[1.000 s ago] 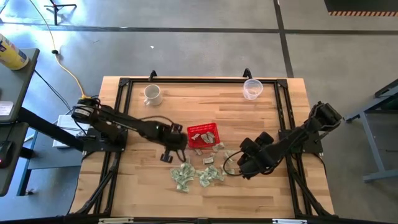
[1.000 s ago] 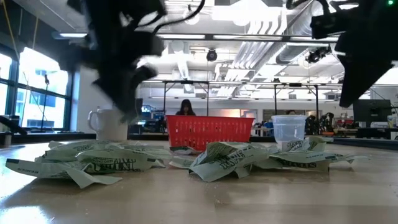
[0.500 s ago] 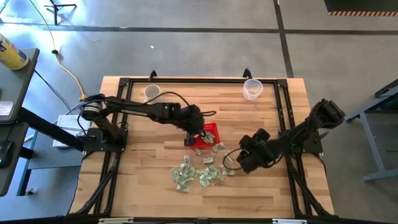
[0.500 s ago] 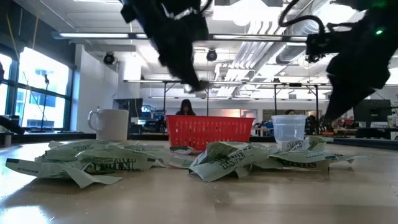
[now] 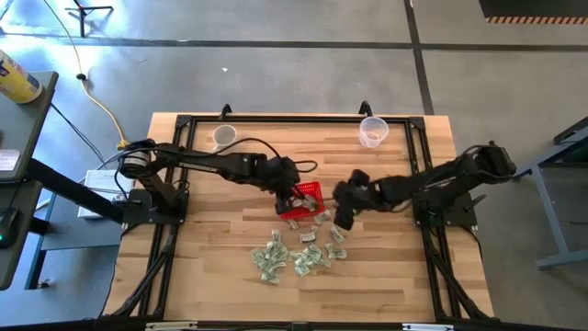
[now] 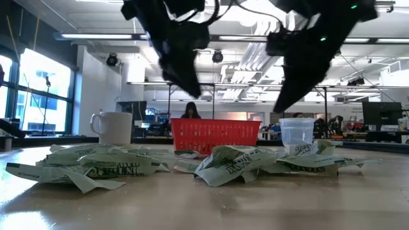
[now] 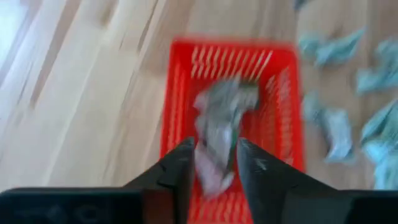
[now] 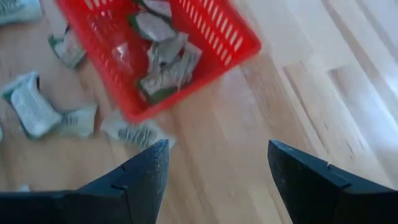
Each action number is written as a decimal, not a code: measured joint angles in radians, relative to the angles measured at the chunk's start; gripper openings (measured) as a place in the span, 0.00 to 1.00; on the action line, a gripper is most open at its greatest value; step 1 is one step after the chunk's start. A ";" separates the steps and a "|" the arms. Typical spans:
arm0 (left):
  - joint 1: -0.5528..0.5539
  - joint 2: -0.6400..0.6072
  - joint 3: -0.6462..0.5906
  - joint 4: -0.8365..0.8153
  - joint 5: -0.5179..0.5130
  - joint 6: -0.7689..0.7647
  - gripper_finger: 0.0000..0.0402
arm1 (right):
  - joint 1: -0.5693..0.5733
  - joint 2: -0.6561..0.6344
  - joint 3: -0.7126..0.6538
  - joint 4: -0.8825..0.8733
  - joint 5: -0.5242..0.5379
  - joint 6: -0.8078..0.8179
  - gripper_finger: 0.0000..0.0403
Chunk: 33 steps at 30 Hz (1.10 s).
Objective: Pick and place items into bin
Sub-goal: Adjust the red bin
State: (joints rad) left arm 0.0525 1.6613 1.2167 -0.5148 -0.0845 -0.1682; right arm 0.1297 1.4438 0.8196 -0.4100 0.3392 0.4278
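Your left gripper (image 7: 211,163) hovers directly over the red basket (image 5: 301,200), which sits near the middle of the wooden table (image 5: 220,276). Its fingers are narrowly parted, holding nothing. Your right gripper (image 8: 214,165) hangs just beside the basket's right side, fingers spread wide, holding nothing. More green-and-white wrappers (image 5: 294,256) lie scattered between the basket and the table's front edge; a few already rest inside the basket.
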 joint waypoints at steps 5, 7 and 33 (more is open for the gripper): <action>0.000 -0.069 0.002 -0.211 0.023 -0.126 0.50 | -0.098 0.029 0.000 0.040 -0.207 -0.049 0.65; -0.007 -0.086 -0.002 -0.303 0.023 -0.152 0.50 | -0.116 0.050 0.000 0.039 -0.299 -0.053 0.65; -0.200 -0.179 -0.281 -0.311 -0.026 -0.494 0.07 | 0.005 0.177 0.000 0.326 -0.376 0.473 0.02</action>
State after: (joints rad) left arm -0.1476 1.4818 0.9353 -0.8259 -0.1102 -0.6623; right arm 0.1345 1.6207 0.8195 -0.0840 -0.0373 0.9012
